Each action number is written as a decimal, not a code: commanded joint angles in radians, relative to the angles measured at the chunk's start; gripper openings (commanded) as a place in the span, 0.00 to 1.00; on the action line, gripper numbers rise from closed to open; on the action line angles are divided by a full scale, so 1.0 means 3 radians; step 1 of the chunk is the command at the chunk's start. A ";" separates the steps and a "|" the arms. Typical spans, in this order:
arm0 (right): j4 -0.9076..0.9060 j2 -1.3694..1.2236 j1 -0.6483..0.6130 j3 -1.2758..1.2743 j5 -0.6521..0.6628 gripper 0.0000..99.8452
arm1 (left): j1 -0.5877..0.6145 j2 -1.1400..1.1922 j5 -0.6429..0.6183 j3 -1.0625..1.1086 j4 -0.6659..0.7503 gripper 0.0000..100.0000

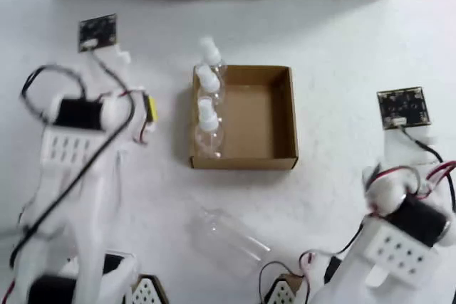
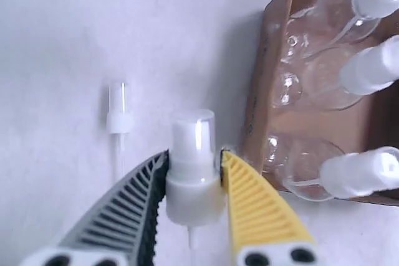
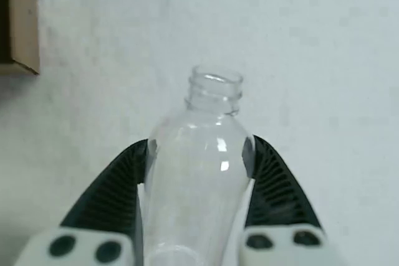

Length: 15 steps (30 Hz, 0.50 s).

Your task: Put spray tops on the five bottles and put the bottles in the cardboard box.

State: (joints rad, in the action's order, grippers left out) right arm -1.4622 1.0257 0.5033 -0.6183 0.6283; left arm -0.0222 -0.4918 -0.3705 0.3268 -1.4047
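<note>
pincer on the left [image 2: 194, 160] pinches a spray top [image 2: 193, 147]; right pincer [image 3: 198, 147] clamps an uncapped bottle [image 3: 202, 172] at its shoulder.

The table [image 1: 342, 33] was white. A brown box [image 1: 278, 158] sat near its middle, open side up. A loose spray top [image 2: 117, 116] lay flat on the table near the box, not touching it. A small black board [image 1: 97, 31] with a wire was fixed to the left arm. A second board [image 1: 403, 107] was fixed to the right arm. A clear bottle [image 1: 228, 236] was close to the near edge, but whether it touched the table was hard to tell.
</note>
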 commanded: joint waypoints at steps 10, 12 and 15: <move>0.1199 0.1036 -0.1609 -0.0240 -0.1222 0.02 | -0.0018 -0.2043 -0.0015 0.0501 0.0696 0.02; 0.1501 0.1261 -0.1828 -0.0399 -0.1314 0.02 | -0.0018 -0.2232 -0.0015 0.0501 0.0798 0.02; 0.1910 0.1639 -0.2186 -0.0696 -0.1345 0.02 | -0.0018 -0.2468 -0.0015 0.0501 0.0921 0.02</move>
State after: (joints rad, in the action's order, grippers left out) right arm -1.0572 1.3848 -0.0276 -0.7626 0.2478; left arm -0.0222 -1.1347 -0.3705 0.4864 -1.2052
